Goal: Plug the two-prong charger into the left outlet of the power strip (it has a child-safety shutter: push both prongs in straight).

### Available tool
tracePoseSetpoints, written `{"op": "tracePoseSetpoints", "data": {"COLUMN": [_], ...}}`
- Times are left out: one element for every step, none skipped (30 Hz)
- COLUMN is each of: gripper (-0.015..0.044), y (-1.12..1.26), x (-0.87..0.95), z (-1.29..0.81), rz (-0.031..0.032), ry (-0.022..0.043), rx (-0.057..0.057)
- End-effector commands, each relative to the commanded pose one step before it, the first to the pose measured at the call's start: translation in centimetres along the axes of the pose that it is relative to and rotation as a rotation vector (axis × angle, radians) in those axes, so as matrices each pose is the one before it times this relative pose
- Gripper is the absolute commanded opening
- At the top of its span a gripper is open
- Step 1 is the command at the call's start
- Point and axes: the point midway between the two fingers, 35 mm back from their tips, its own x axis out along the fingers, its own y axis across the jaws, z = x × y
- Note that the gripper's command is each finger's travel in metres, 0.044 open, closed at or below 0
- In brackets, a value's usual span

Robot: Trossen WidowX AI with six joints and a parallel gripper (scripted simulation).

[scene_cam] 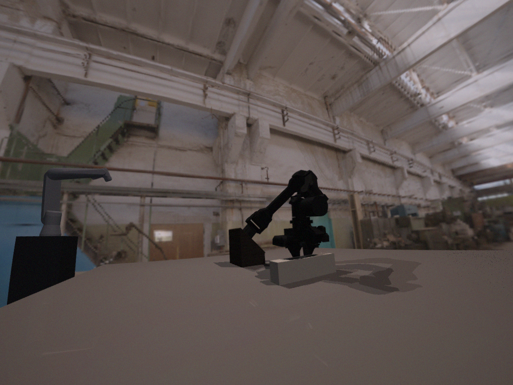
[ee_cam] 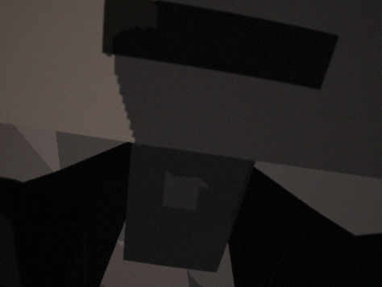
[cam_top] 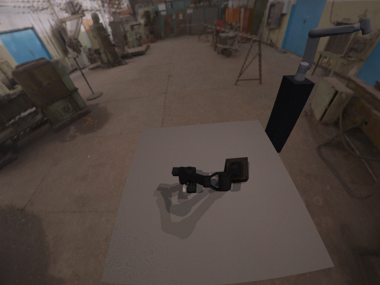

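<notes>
My gripper [cam_top: 187, 185] [scene_cam: 302, 251] [ee_cam: 184, 160] points straight down and is shut on the two-prong charger [ee_cam: 183, 210]. In the wrist view the charger is a grey block with a lighter square on its face, held between my two dark fingers. The power strip [scene_cam: 304, 269] [ee_cam: 242, 121] is a pale grey bar on the table, right below the gripper. In the wrist view a long dark recess [ee_cam: 226, 44] runs across its top. The charger's lower end sits at the strip's top face. The prongs and the outlet are hidden. In the top view the arm covers nearly all of the strip.
The arm's dark base [cam_top: 237, 168] [scene_cam: 244, 248] stands just behind the strip. A tall black pillar with a grey robot arm [cam_top: 288, 113] [scene_cam: 41, 265] stands off the table's far corner. The grey table [cam_top: 214, 245] ends at plain edges on all sides.
</notes>
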Motion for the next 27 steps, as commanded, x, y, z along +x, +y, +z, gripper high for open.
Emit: {"op": "tracePoseSetpoints", "data": {"gripper": [0.0131,0.0157,0.0184,0.0210,0.0236,0.0263,0.0289,0.0315,0.0341,0.0367,0.0394,0.0420,0.0440,0.0440,0.0440,0.0440,0.0440,0.0440,0.0440,0.0440,0.0440,0.0440,0.0440,0.0440,0.0440,0.0440,0.0440], "y": [0.000,0.000,0.000,0.000,0.000,0.000,0.000,0.000,0.000,0.000,0.000,0.000,0.000,0.000,0.000,0.000,0.000,0.000,0.000,0.000,0.000,0.000,0.000,0.000,0.000,0.000,0.000], "x": [-0.004,0.000,0.000,0.000,0.000,0.000,0.000,0.000,0.000,0.000,0.000,0.000,0.000,0.001,0.001,0.002,0.002,0.003,0.003,0.003,0.003,0.003,0.003,0.003,0.003,0.003,0.003], "z": [0.041,0.000,0.000,0.000,0.000,0.000,0.000,0.000,0.000,0.000,0.000,0.000,-0.005,-0.011,-0.016,-0.021,-0.026,-0.030,-0.032,-0.033,-0.033,-0.033,-0.033,-0.033,-0.033,-0.033,-0.033], "rz": [0.00005,0.00000,0.00000,0.00000,0.00000,0.00000,0.00000,0.00000,0.00000,0.00000,0.00000,0.00000,0.00001,0.00001,0.00002,0.00002,0.00003,0.00003,0.00004,0.00004,0.00004,0.00004,0.00004,0.00004,0.00004,0.00004,0.00004], "ry": [-0.00153,0.00000,0.00000,0.00000,0.00000,0.00000,0.00000,0.00000,0.00000,0.00000,0.00000,0.00000,-0.00006,-0.00013,-0.00019,-0.00025,-0.00031,-0.00036,-0.00039,-0.00039,-0.00039,-0.00039,-0.00039,-0.00039,-0.00039,-0.00039,-0.00039], "rx": [-0.0015,0.0000,0.0000,0.0000,0.0000,0.0000,0.0000,0.0000,0.0000,0.0000,0.0000,0.0000,0.0000,-0.0001,-0.0001,-0.0001,-0.0002,-0.0002,-0.0002,-0.0002,-0.0002,-0.0002,-0.0002,-0.0002,-0.0002,-0.0002,-0.0002]}}
